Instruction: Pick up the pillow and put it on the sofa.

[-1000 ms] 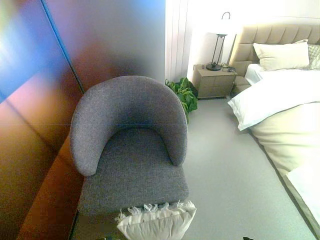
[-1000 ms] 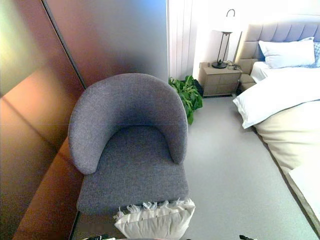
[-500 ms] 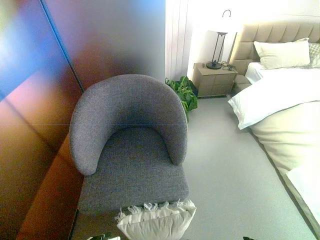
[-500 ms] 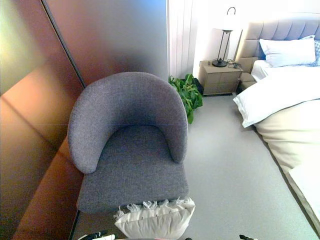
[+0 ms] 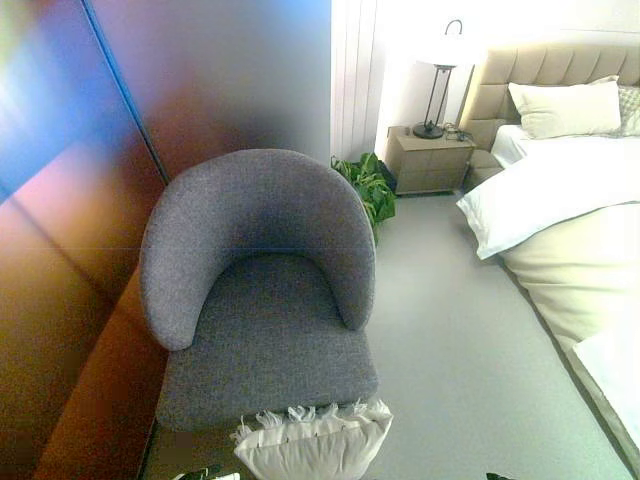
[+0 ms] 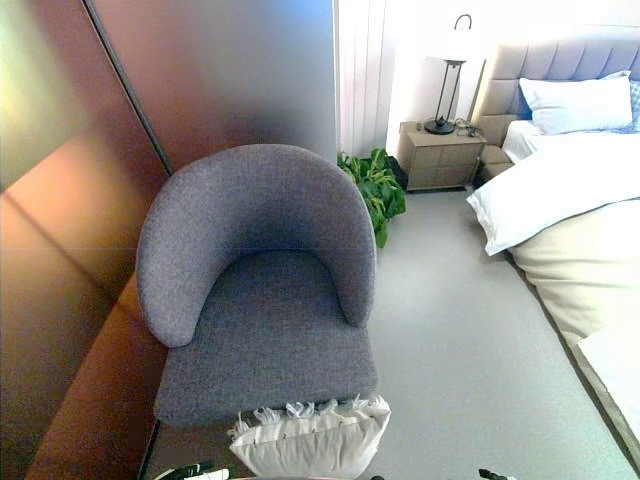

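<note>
Before the sofa (image 6: 262, 290), pillow (image 6: 312, 441) lies crosswise.

- We see a round-backed tub armchair (image 6: 262, 300) in mottled charcoal-grey woven fabric, plain with no print.
- Our cream-white cushion with a pale fringed edge (image 6: 310, 442) is one plain colour.
- The flat carpeted floor (image 6: 455, 350) reads as even light grey.
- The glossy panelled wall (image 6: 90, 200) is dark reddish brown.
- A leafy potted plant (image 6: 375, 190) is bright green.
- The boxy bedside cabinet (image 6: 437, 157) is tan-beige, and the slim arched lamp (image 6: 445, 80) on it is black with a white shade.
- The padded bed (image 6: 570, 200) shows a white duvet over a cream cover, a beige tufted headboard and a white pillow.
</note>
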